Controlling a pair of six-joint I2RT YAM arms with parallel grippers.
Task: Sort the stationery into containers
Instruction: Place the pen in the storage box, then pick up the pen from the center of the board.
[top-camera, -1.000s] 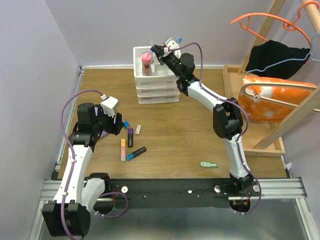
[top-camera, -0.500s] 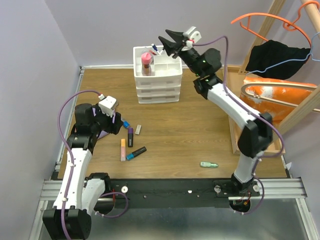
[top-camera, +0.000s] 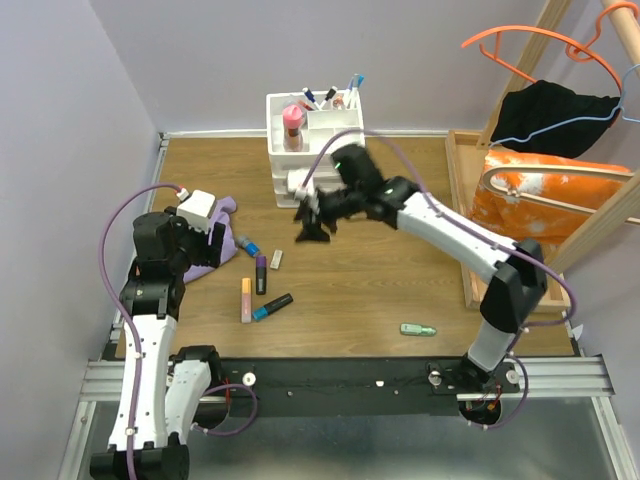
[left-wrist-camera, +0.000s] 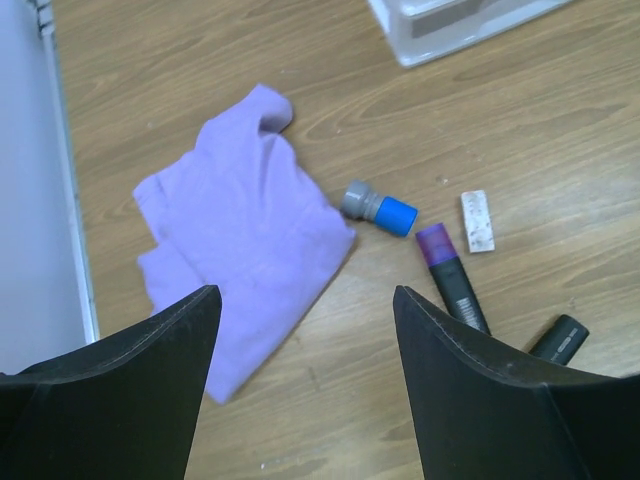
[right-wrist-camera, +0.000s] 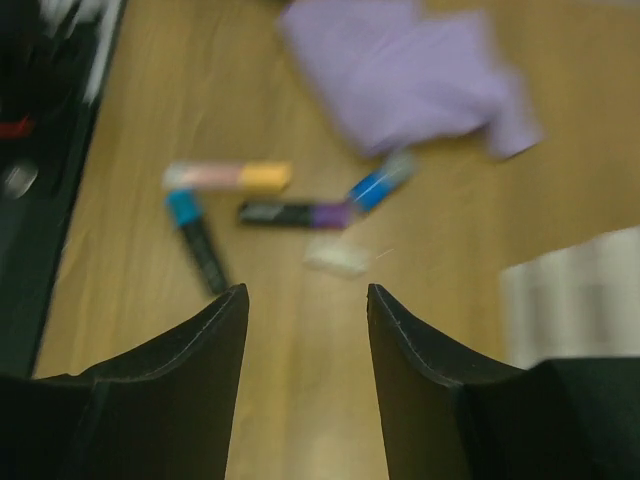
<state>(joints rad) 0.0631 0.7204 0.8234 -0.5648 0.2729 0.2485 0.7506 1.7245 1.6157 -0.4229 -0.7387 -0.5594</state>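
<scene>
The white drawer organiser (top-camera: 312, 160) stands at the back of the table, with several pens (top-camera: 332, 96) upright in its top compartments. Loose stationery lies left of centre: a blue-capped stub (top-camera: 249, 247) (left-wrist-camera: 380, 208), a purple-and-black marker (top-camera: 260, 273) (left-wrist-camera: 452, 278), an orange-pink highlighter (top-camera: 245, 298) (right-wrist-camera: 228, 177) and a black marker with a blue cap (top-camera: 272, 306) (right-wrist-camera: 198, 240). A green piece (top-camera: 418, 329) lies apart, near the front right. My left gripper (top-camera: 214, 243) (left-wrist-camera: 305, 292) hangs open above the cloth's edge. My right gripper (top-camera: 312, 226) (right-wrist-camera: 306, 290) is open and empty in front of the drawers.
A purple cloth (top-camera: 224, 214) (left-wrist-camera: 240, 240) lies by the left wall. A small white eraser-like block (top-camera: 276, 259) (left-wrist-camera: 478, 220) sits beside the markers. At the right stands a wooden tray-frame (top-camera: 465, 170) with an orange bag (top-camera: 550, 205), and hangers above it.
My right arm has swung down from above the organiser's top to well above the table in front of the drawers, and its jaws have opened. My left arm drew back leftward, uncovering the cloth.
</scene>
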